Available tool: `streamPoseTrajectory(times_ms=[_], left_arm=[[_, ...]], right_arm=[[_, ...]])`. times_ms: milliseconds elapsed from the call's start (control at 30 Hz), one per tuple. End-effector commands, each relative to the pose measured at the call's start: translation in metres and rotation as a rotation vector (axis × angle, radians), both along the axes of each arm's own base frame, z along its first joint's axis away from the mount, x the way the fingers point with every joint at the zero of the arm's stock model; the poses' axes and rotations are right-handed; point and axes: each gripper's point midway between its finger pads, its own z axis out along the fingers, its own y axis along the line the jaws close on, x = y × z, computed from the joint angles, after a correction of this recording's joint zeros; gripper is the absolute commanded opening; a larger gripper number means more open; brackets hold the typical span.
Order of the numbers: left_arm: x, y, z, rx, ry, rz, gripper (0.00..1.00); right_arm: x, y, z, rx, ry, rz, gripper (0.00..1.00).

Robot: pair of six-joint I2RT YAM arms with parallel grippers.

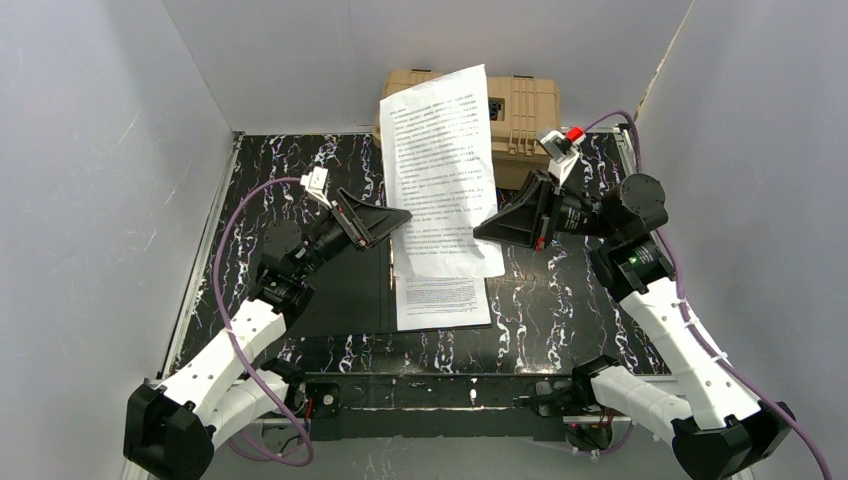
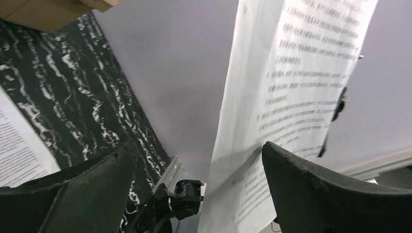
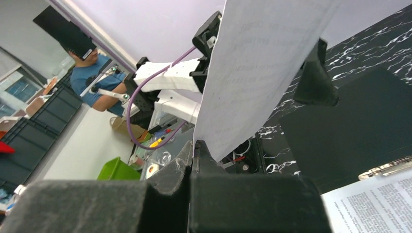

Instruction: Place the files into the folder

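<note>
One of the files, a white printed sheet (image 1: 440,160), stands upright above the table's middle. My right gripper (image 1: 482,232) is shut on its lower right edge, and the pinch shows clearly in the right wrist view (image 3: 195,145). My left gripper (image 1: 396,222) is open at the sheet's left edge. In the left wrist view, the sheet (image 2: 291,82) hangs between the fingers, close to the right finger (image 2: 311,184). Another printed sheet (image 1: 443,300) lies flat in the folder. The folder (image 1: 340,295) lies open under it, black inside up, with a metal clip (image 3: 384,170).
A tan hard case (image 1: 525,110) stands at the back against the wall. Grey enclosure walls close in the left, right and far sides. The tabletop (image 1: 570,300) is black with white marbling. A person (image 3: 92,73) sits outside the enclosure.
</note>
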Motion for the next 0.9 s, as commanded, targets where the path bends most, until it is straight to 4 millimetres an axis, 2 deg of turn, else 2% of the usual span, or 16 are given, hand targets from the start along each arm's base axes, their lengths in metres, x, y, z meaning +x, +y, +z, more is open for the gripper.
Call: streamPoseTrajectory(times_ms=[0, 233, 333, 567, 867], left_arm=[[-0.018, -0.002, 0.044, -0.104, -0.157, -0.087, 0.98], [-0.032, -0.005, 0.068, -0.174, -0.233, -0.174, 0.98], [-0.038, -0.005, 0.073, -0.187, -0.253, -0.200, 0.91], [-0.050, -0.004, 0.081, -0.184, -0.290, -0.235, 0.67], [-0.053, -0.005, 0.084, -0.179, -0.308, -0.247, 0.16]], right_arm=[[-0.022, -0.003, 0.007, 0.029, -0.066, 0.059, 0.01], [-0.033, -0.006, -0.003, 0.030, -0.065, 0.085, 0.01], [-0.035, -0.007, -0.007, 0.019, -0.062, 0.086, 0.01], [-0.038, -0.009, -0.015, -0.008, -0.067, 0.077, 0.01], [-0.040, -0.011, -0.026, -0.033, -0.058, 0.072, 0.01]])
